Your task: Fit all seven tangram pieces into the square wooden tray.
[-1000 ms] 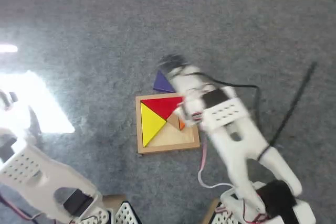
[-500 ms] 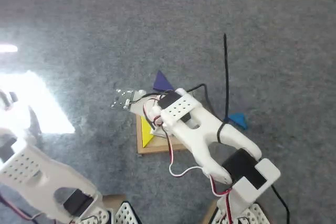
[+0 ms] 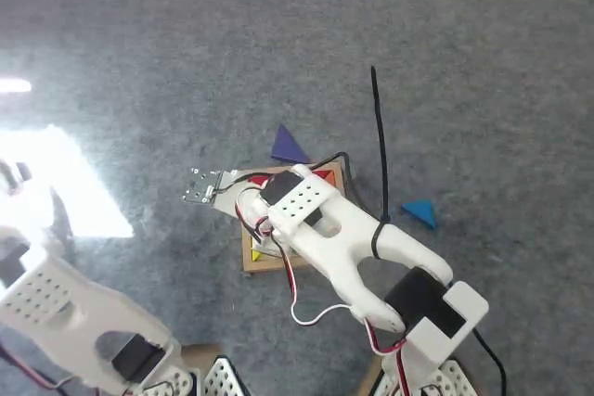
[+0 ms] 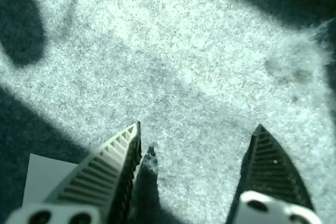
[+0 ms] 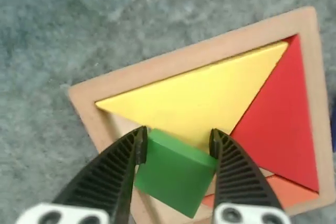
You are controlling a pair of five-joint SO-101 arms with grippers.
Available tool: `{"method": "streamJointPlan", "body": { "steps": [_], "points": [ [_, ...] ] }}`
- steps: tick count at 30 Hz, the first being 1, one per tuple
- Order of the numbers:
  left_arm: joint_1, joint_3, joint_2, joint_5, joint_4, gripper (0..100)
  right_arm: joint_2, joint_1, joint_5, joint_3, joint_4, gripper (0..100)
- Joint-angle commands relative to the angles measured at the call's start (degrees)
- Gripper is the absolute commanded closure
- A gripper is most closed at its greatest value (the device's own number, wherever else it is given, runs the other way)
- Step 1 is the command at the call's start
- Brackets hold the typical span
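Pinch first: the right tool (image 5: 177, 132) has the green square (image 5: 176, 174) squeezed between its two fingers, right over the bare corner of the square wooden tray (image 5: 199, 53). The square sits up against a short edge of the yellow triangle (image 5: 199, 95). I can't tell if it's touching the tray floor or hanging a bit above it.

Next to the yellow one is the red triangle (image 5: 278, 124), and there's a small orange triangle (image 5: 283, 190) tucked in below that. So I'd call it three pieces seated and a fourth about to go in. Roughly halfway, maybe a touch under.

Out on the bench (image 3: 464, 90), a purple triangle (image 3: 289, 146) lies just beyond the tray's far edge. A blue triangle (image 3: 420, 213) sits off to the side, well apart from the tray. That's six pieces I can count.

The left tool (image 4: 198, 126) is spread wide with nothing in it, over a bright patch of bare bench.

View-wise, the high view is where you get the two loose triangles. From up there the right arm covers most of the tray, so the right wrist view is the one for what's seated and how the green square lines up.
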Motion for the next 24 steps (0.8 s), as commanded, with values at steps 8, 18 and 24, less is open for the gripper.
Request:
{"method": "streamJointPlan", "body": {
  "steps": [8,18,24],
  "points": [
    [-0.35,-0.84,-1.32,-0.53,-0.70,68,-0.31,1.36,1.41,-2.37,2.77,81.2],
    [-0.88,6.11,-14.51,-0.44,9.32,68,-0.31,1.19,1.14,-2.29,0.48,70.6],
    [0.53,37.32,-40.88,-2.37,-5.80,68,-0.92,1.45,1.14,-2.37,0.84,70.6]
  ]
}}
